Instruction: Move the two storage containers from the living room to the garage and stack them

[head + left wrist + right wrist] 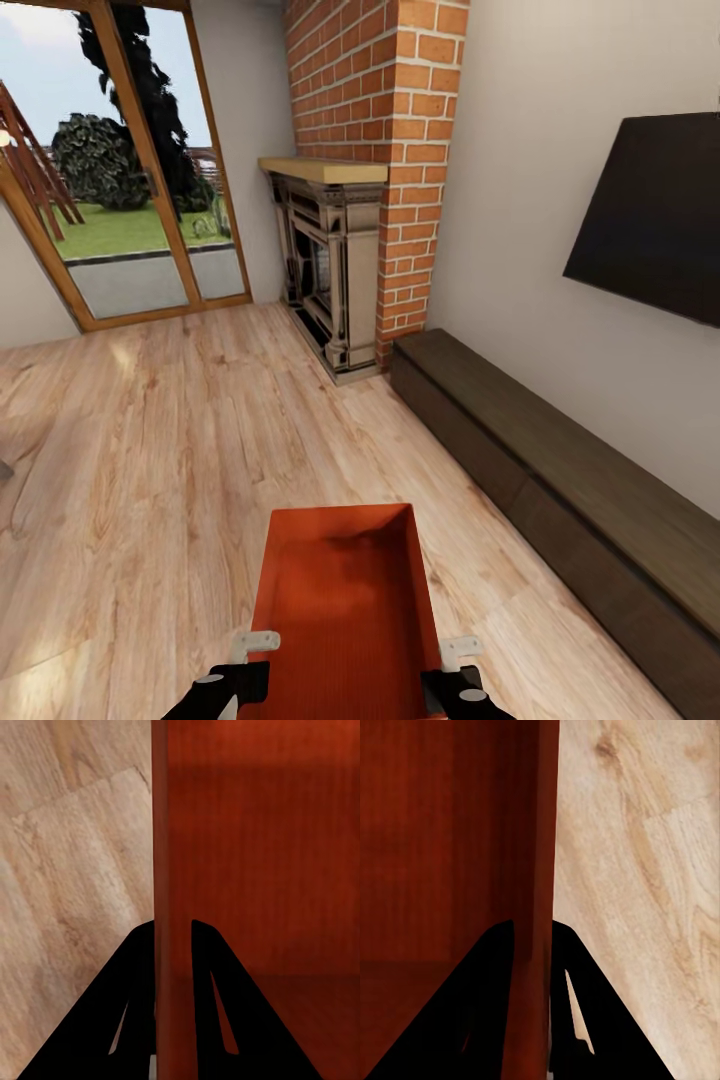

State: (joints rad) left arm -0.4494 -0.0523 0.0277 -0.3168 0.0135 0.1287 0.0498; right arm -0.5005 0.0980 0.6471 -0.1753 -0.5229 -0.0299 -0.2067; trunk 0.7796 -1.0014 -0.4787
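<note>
The orange-red open rectangular storage container (345,600) is held level above the light wood plank floor (150,450) of the living room. The left gripper (174,945) clamps its left wall; the right gripper (532,945) clamps its right wall. Judged step: transport. Next: drive toward the garage, keeping both grips steady. No legible markings appear.

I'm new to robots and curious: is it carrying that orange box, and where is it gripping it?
Yes. It holds one storage container by its two long side walls: the left pincer clamps the left wall, the right pincer the right wall.
</note>
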